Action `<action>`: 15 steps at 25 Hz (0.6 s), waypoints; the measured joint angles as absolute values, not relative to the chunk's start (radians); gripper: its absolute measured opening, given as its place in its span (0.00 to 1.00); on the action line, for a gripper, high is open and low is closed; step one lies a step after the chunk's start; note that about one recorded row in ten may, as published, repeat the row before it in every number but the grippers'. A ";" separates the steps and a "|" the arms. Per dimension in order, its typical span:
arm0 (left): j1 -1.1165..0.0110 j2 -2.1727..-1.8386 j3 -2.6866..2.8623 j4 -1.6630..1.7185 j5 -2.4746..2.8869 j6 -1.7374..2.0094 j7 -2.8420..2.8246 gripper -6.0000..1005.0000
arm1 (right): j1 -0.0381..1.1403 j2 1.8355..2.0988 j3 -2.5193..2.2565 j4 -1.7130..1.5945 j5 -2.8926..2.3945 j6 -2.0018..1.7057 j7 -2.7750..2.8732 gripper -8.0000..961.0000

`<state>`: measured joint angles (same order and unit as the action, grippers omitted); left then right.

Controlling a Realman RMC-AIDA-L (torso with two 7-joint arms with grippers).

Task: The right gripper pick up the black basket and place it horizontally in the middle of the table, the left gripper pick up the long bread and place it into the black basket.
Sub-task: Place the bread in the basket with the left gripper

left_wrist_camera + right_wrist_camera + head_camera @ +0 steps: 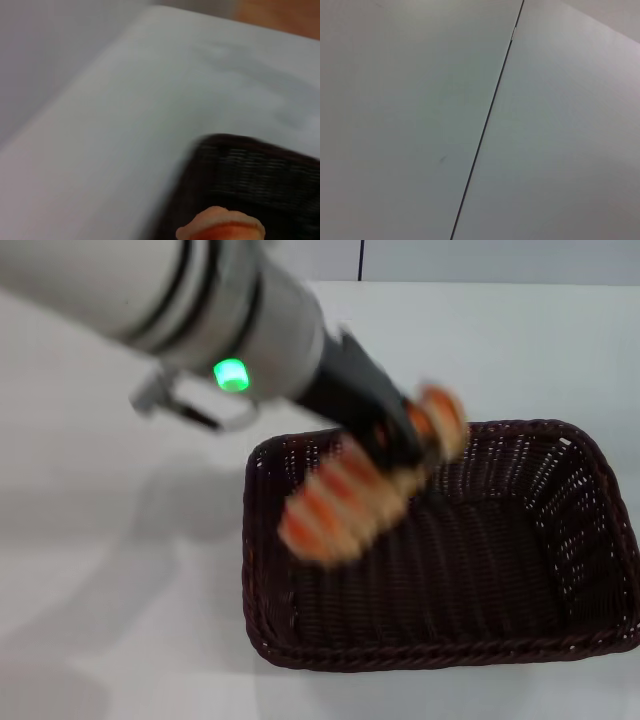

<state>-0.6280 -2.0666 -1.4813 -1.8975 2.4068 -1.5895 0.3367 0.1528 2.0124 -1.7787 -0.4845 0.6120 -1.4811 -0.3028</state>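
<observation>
The black basket (pixel 590 540) lies lengthwise across the white table (pixel 110 570), right of centre in the head view. Over its left half hangs the long bread (pixel 340 502), orange and cream striped, tilted, with my left gripper (pixel 395 435) shut on it near its far end. The silver arm with its green light reaches in from the upper left. In the left wrist view one end of the bread (pixel 222 226) shows above the basket's rim (pixel 235 145). The right gripper is out of view.
Bare white table surrounds the basket on the left and front. The table's far edge (pixel 480 282) runs behind it. The right wrist view holds only pale flat panels with a dark seam (pixel 487 120).
</observation>
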 joint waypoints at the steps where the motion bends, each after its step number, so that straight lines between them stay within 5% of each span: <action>1: -0.620 -2.067 -1.466 -1.893 2.383 -1.585 0.345 0.37 | 0.154 2.013 -1.778 -0.488 0.612 -1.481 -0.303 0.34; 13: -0.514 -2.067 -1.387 -1.777 2.316 -1.356 0.411 0.32 | 0.148 2.025 -1.778 -0.536 0.612 -1.480 -0.315 0.34; 15: -0.504 -2.067 -1.384 -1.776 2.316 -1.344 0.421 0.39 | 0.147 2.027 -1.778 -0.539 0.612 -1.480 -0.315 0.34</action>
<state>-0.5043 -2.0666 -1.3841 -1.7761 2.3161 -1.3439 0.4209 0.1467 2.0266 -1.7778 -0.5385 0.6121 -1.4800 -0.3153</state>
